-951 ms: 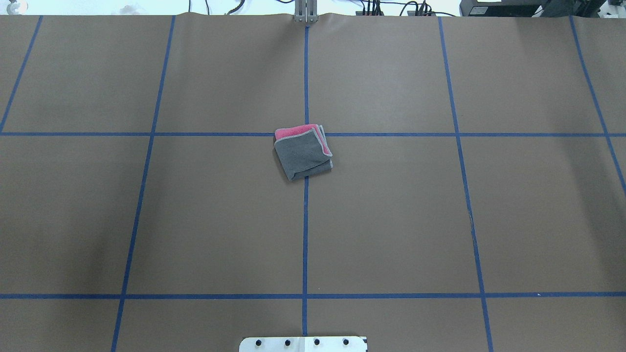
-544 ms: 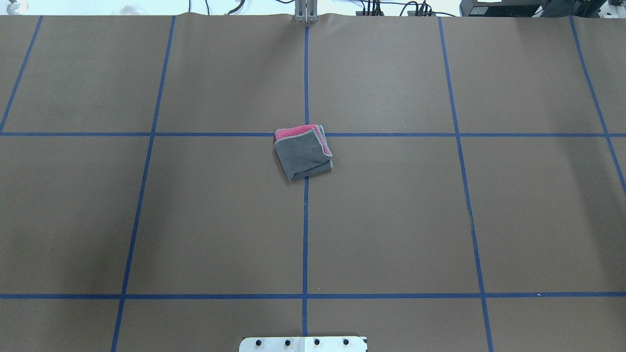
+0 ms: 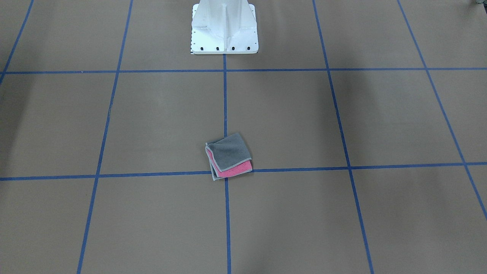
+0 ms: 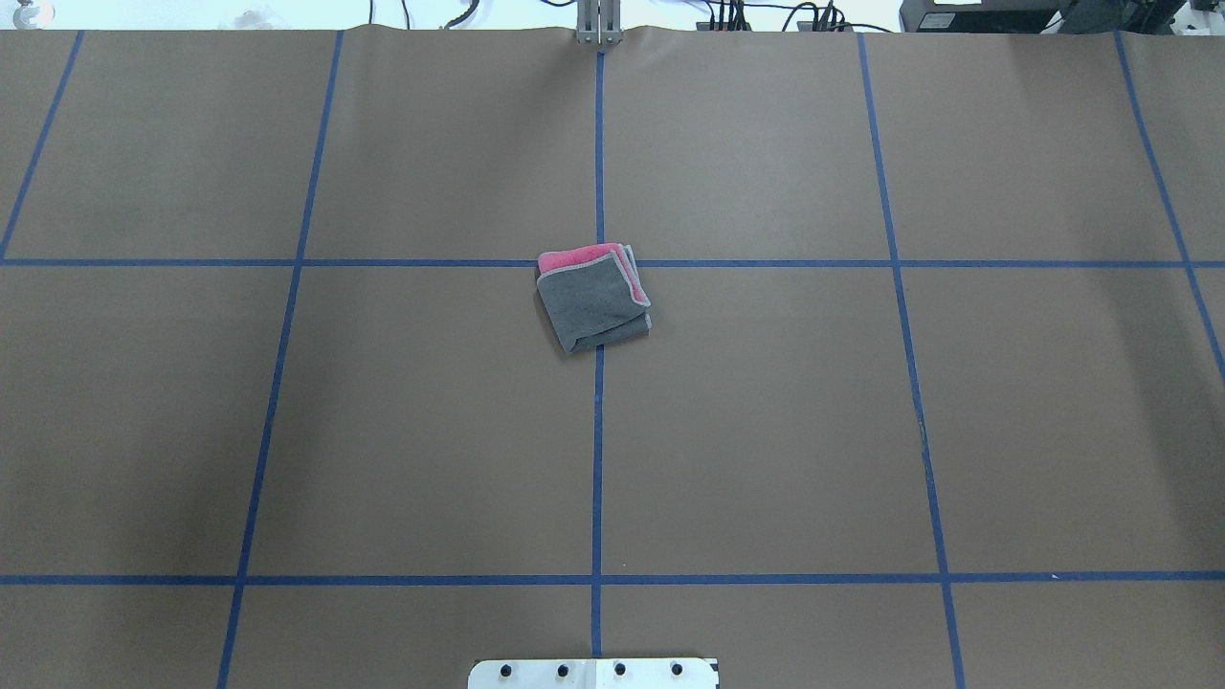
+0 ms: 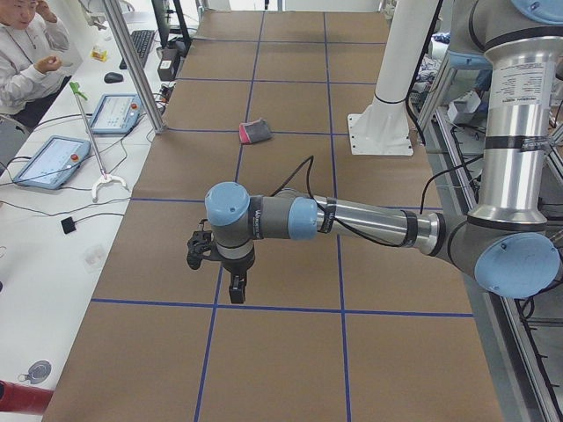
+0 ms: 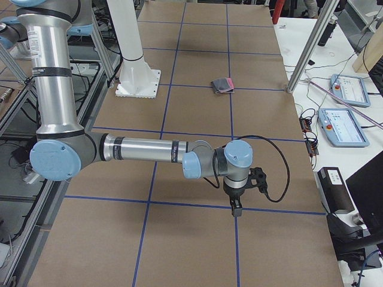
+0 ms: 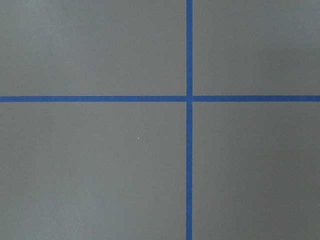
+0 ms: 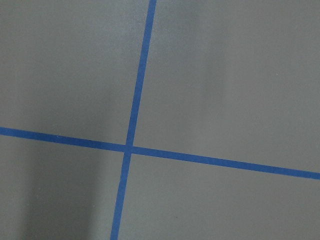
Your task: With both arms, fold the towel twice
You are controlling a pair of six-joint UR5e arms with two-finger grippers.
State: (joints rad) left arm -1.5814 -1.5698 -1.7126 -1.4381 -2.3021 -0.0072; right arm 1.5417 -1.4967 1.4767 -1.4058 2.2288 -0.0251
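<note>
The towel (image 4: 591,304) lies folded into a small square at the table's middle, dark grey face up, with a pink strip showing along its far edge. It also shows in the front view (image 3: 230,154) and both side views (image 5: 255,132) (image 6: 222,85). My left gripper (image 5: 236,286) hangs over the table far from the towel, near the table's left end. My right gripper (image 6: 236,209) hangs likewise near the right end. Each shows only in a side view, so I cannot tell whether it is open or shut. Both wrist views show only brown table and blue tape.
The white pedestal base (image 3: 224,30) stands at the robot's side of the table. Blue tape lines (image 4: 597,459) grid the brown surface. An operator (image 5: 26,53) sits beyond the far edge beside tablets (image 5: 48,158) (image 6: 344,125) and cables.
</note>
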